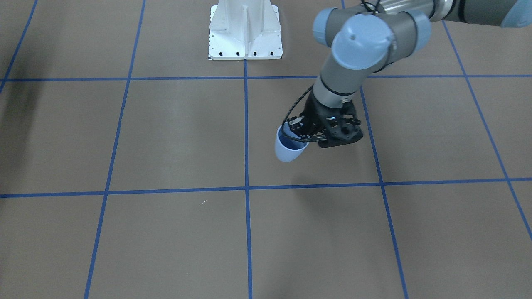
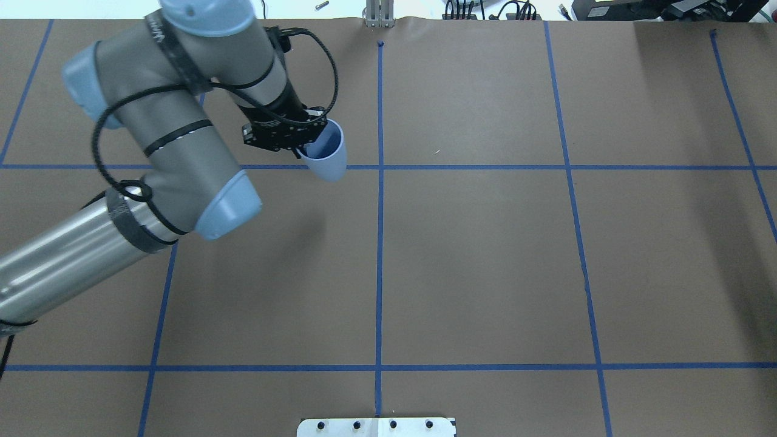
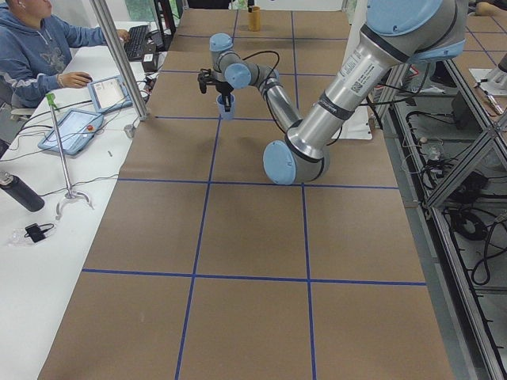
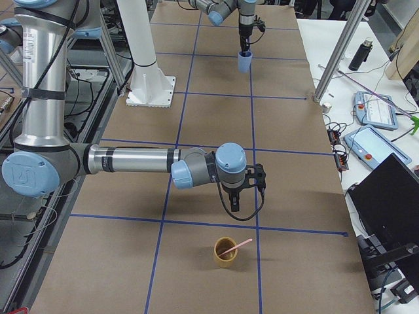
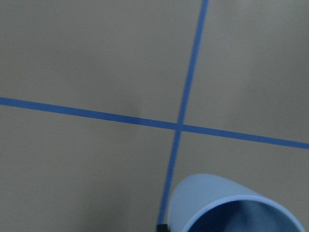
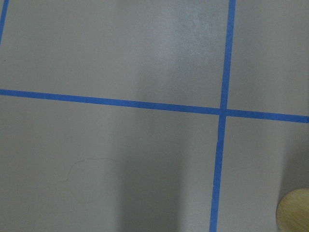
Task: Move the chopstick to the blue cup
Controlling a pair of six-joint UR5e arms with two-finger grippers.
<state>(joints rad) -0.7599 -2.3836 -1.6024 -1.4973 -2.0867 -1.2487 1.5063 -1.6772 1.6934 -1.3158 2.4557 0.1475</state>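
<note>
The blue cup (image 1: 287,150) is pale blue, tilted, and held by its rim in my left gripper (image 1: 297,133), which is shut on it. It also shows in the overhead view (image 2: 326,156), the left wrist view (image 5: 227,203) and far off in the right view (image 4: 245,62). The pink chopstick (image 4: 237,246) leans in a tan cup (image 4: 226,254) near the table's right end. My right gripper (image 4: 234,204) hangs point-down just beyond that tan cup. It shows in this side view only, so I cannot tell whether it is open or shut.
The tan cup's rim shows at the lower right of the right wrist view (image 6: 294,211). The white robot base (image 1: 245,33) stands at the table's robot side. A side table with tablets (image 3: 75,131), a pole (image 3: 119,67) and a seated operator (image 3: 32,47) lie beyond the far edge.
</note>
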